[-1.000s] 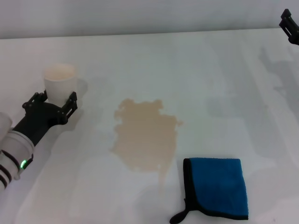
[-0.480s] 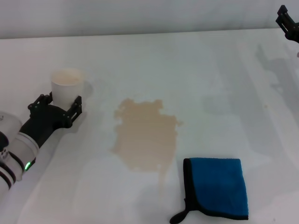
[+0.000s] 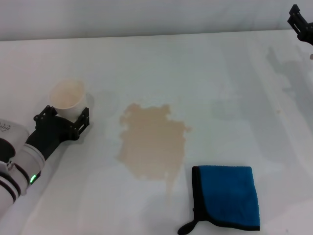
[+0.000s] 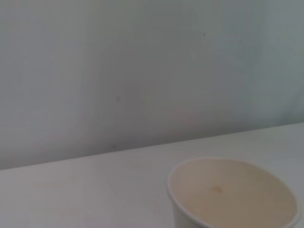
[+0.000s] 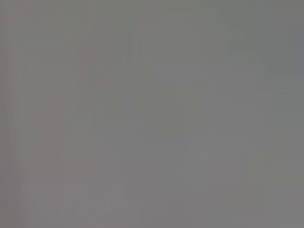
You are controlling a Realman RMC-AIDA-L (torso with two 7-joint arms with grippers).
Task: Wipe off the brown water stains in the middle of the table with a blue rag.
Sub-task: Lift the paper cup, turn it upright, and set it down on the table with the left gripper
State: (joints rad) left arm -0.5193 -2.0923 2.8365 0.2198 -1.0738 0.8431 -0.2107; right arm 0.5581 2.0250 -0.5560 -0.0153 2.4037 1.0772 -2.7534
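Note:
The brown water stains (image 3: 152, 144) form one pale tan blotch with a thin drip tail in the middle of the white table (image 3: 220, 83). The blue rag (image 3: 227, 196), folded square with black edging and a corner loop, lies near the front, right of the stain's tail, with nothing touching it. My left gripper (image 3: 66, 116) is at the left, shut on a white paper cup (image 3: 67, 98), well left of the stain. The cup's open mouth also shows in the left wrist view (image 4: 232, 194). My right gripper (image 3: 300, 22) is at the far right back edge, far from the rag.
A grey wall runs behind the table's back edge (image 3: 146, 35). The right wrist view shows only a flat grey field.
My left gripper has carried the paper cup toward the front and slightly right, closer to the stain. The right gripper has barely moved. The rag and stain are unchanged.

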